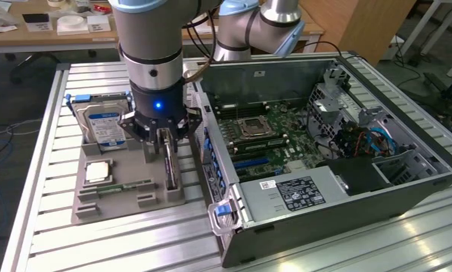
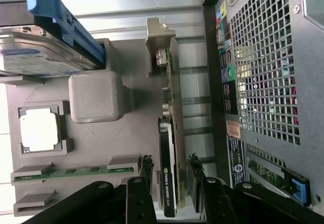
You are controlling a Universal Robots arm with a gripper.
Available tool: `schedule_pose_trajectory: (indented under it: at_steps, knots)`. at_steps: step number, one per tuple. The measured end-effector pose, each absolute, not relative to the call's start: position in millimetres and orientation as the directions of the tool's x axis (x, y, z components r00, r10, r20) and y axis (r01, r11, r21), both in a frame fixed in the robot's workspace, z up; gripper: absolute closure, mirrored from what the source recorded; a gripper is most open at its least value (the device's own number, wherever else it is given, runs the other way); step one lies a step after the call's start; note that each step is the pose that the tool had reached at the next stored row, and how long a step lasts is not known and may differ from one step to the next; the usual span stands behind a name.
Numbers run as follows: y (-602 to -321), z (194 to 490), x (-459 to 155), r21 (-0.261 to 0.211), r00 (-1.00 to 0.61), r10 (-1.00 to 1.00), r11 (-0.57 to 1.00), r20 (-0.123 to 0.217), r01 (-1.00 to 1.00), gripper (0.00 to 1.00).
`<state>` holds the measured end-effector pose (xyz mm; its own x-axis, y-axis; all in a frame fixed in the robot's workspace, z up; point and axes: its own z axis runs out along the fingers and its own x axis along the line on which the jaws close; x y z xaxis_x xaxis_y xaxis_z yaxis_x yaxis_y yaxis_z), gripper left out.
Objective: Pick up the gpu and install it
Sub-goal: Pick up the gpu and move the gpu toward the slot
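Exterior view: I see the tool (image 1: pixel 167 148) positioned directly over the gpu (image 1: pixel 171 174). The gpu stands on edge in the grey holder (image 1: pixel 97 204) on the surface (image 1: pixel 135 249), just to the exterior view's left of the open computer case (image 1: pixel 324 192). In the wrist view the fingers (image 2: pixel 146 169) are spread, one on each side of the gpu (image 2: pixel 168 133), clear of both faces. A hard drive (image 1: pixel 105 127) stands at the holder's far end.

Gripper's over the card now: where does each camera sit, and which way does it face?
Exterior view: off the arm, raised, looking down on the parts tray and open computer case; the arm and gripper show.
Wrist view: on the wrist, looking along the gripper's open fingers at the gpu standing on edge.
Both show gpu, hard drive, tray and case.
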<state>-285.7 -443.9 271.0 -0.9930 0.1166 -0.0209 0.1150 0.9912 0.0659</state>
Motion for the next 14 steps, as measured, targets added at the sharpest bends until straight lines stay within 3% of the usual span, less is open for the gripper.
schedule_pose_trajectory:
  at_steps: [14]
  knots:
    - [-441.9,258.6,-285.6,0.093,-0.993,0.117,0.989,-0.018,0.115,0.58]
